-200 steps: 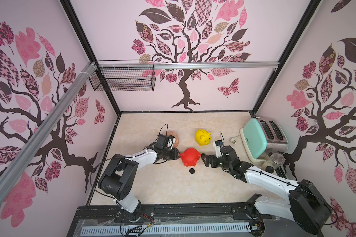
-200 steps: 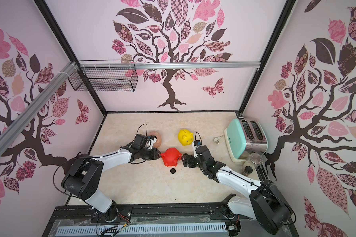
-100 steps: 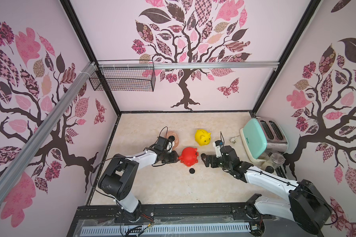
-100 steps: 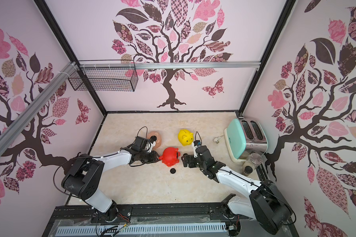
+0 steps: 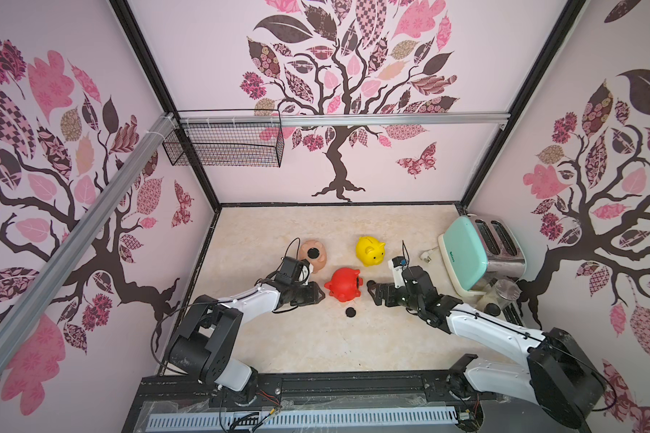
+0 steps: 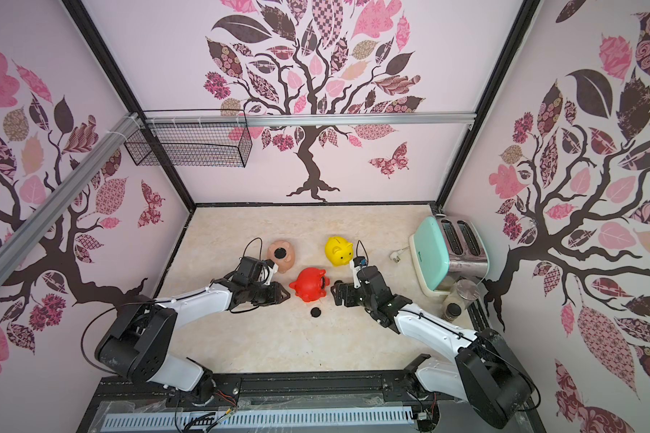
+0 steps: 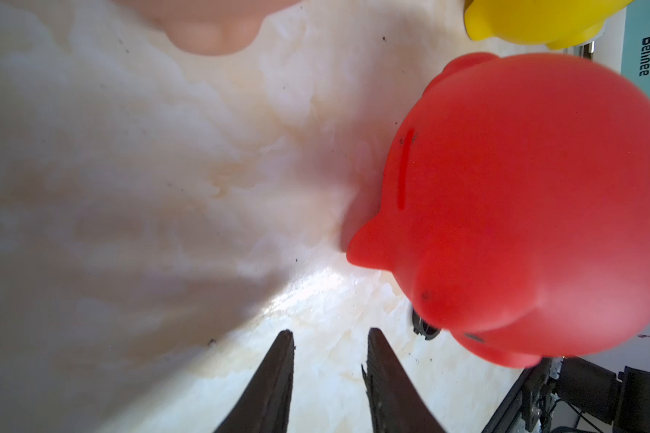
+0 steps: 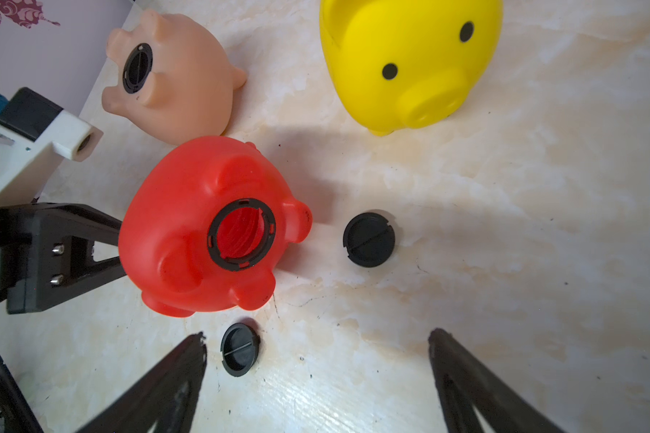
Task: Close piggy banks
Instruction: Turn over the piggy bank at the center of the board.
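Nearest thing on the marble-look worktop (image 5: 301, 348) is a loose black plug (image 5: 350, 312), lying flat just in front of the red piggy bank (image 5: 342, 286). Both arms sit either side of that pig.

The left pincer (image 5: 320, 294) is low on the left, fingers pulled in to a narrow gap with nothing between them. Its tip is just beside the pig's back, where the coin slot is, and I can't tell if it actually touches. The right pincer (image 5: 371, 293) is on the other side, spread wide and empty, pointing at the pig's belly.

The red pig is tipped on its side, so the round belly hole with its black ring faces the right pincer. That hole is open, you can see red inside. The right wrist view shows a second plug (image 8: 368, 240) on the worktop near that belly but apart from it.

A bit further back, the peach piggy bank (image 5: 314, 256) lies belly up behind the left pincer, with a fitted plug (image 8: 137, 67) filling its hole. The yellow piggy bank (image 5: 370, 250) stands on its feet beside it, snout toward the robot. Its belly is hidden, so no idea about that one.

Off to the right the mint-green toaster (image 5: 466, 258) sits by the wall, and a wire basket (image 5: 226, 144) hangs on the back wall.
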`<state>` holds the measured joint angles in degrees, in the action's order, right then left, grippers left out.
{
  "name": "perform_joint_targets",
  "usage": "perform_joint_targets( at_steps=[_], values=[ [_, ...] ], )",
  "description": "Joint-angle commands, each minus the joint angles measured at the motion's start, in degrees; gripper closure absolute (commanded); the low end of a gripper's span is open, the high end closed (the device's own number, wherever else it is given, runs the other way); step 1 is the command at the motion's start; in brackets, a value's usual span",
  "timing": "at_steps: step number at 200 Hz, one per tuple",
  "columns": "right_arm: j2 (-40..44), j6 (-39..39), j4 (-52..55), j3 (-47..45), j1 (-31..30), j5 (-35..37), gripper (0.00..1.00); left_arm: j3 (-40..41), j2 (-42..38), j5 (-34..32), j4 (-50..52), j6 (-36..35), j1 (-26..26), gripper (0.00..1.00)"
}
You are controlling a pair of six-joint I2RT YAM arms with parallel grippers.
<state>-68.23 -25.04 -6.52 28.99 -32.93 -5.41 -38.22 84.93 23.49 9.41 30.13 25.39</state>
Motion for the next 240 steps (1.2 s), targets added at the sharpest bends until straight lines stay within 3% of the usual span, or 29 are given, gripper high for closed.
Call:
perform_joint_targets(
  at_steps=[1, 69, 135, 169, 240],
  values=[
    [-0.2, 0.7, 0.8, 3.0, 0.0, -0.4, 0.05, 2.7, -3.7, -1.3, -2.5, 2.5, 0.1, 0.64],
    [-0.2, 0.9, 0.2, 3.1, 0.0, -1.2, 0.06, 3.8, -14.5, -1.2, -4.4, 3.5, 0.1, 0.64],
    [1.1, 2.5, -2.4, 2.3, 0.0, -3.5, 0.08, 1.0, -10.7, 0.8, -9.5, -1.5, 0.3, 0.64],
    [3.2, 2.8, -3.1, 1.9, 0.0, -2.4, 0.01, 1.4, -6.9, 3.1, -13.0, -2.0, 0.3, 0.64],
    [5.1, 1.6, -7.1, 0.5, 0.0, -4.4, 0.0, 2.6, -7.9, 3.8, -14.9, -2.7, 0.3, 0.63]
  ],
)
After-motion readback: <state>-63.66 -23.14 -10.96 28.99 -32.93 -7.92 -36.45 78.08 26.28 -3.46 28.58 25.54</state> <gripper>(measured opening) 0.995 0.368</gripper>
